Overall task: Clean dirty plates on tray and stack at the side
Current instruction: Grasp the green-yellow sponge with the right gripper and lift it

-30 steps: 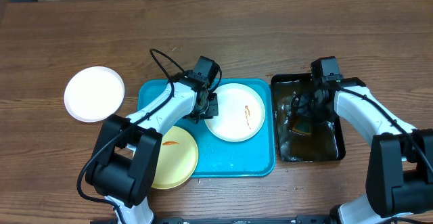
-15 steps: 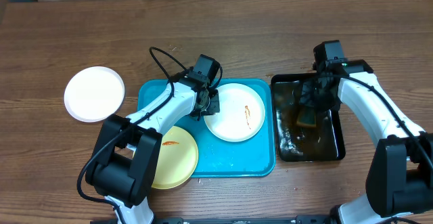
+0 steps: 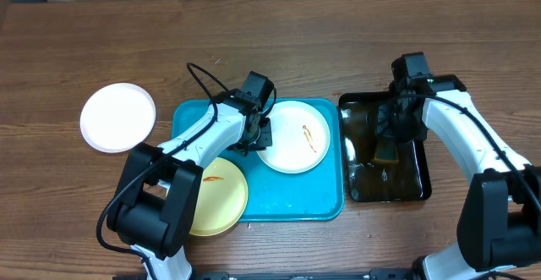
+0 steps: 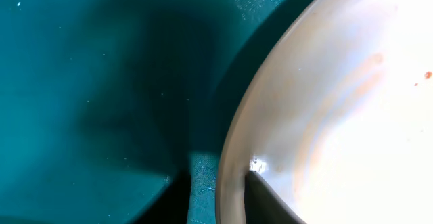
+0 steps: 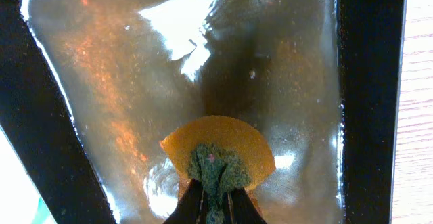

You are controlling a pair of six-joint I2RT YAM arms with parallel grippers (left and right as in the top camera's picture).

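White and shallow, the smeared plate (image 3: 292, 145) lies in the far right part of the turquoise tray (image 3: 287, 200), with an orange-red streak on its right half. The left gripper (image 3: 261, 137) pinches the near-left rim. In the left wrist view one finger (image 4: 267, 200) rests on the plate's inner face, and the rim passes between the jaws.

The pale yellow plate (image 3: 221, 197) also carries a small orange streak. It sits at the tray's near left corner and overhangs the rim. The clean white plate (image 3: 118, 117) lies on the wooden table (image 3: 338, 43), well to the left of the tray.

**Change over the last second**
- The smeared plate has turned slightly in place. Its streak ran nearly straight and now slants.
- The right gripper (image 3: 390, 140) has lifted slightly over the middle of the black basin (image 3: 385, 199).
- In the right wrist view the jaws are pressed together on the green scouring face of a yellow sponge (image 5: 223, 149), which hangs over the dark water.

**Assessment**
- The left arm appears to be seating its hold so that the plate stays fixed during scrubbing.
- The sponge looks wetted and ready to carry across to the tray.
- One plate is set aside. Two remain soiled.
- Risk: a drip trail between basin and tray, and the plate slipping if only its rim is pinched.
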